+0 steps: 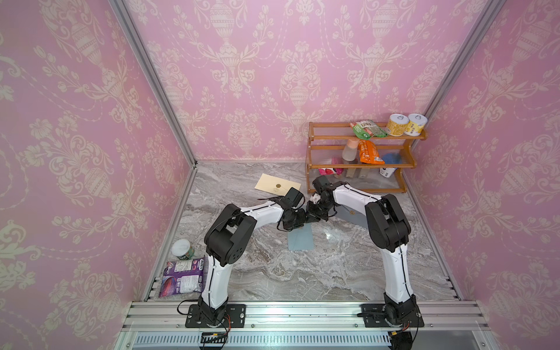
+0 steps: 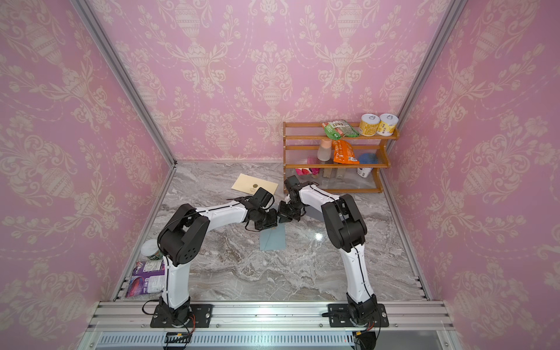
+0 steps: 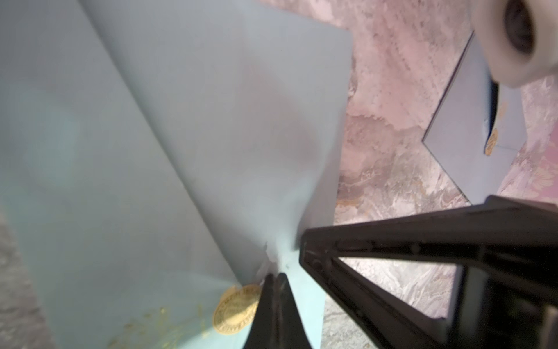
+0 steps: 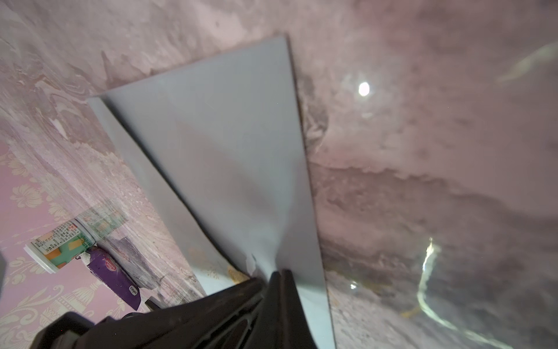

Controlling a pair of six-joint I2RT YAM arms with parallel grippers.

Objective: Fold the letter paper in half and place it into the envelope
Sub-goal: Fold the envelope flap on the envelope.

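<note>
Wooden rack [image 1: 333, 138] right of centre, against back wall. Top shelf: two yellow cans [image 1: 397, 125], green packet [image 1: 366, 129]. Middle shelf: orange packet [image 1: 368, 152]. Lower left: green can [image 1: 182, 249], purple bag [image 1: 182, 277] just beside. Marble tabletop [image 1: 303, 272]. Pink wallpaper [image 1: 75, 136].

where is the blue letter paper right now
In both top views the blue letter paper sits mid-table between the two arms, its middle pinched by the left gripper and right gripper; the blue envelope lies just to its right.

A lab booth: wallpapered panels [image 1: 272, 75] in aluminium framing [image 1: 303, 313].
</note>
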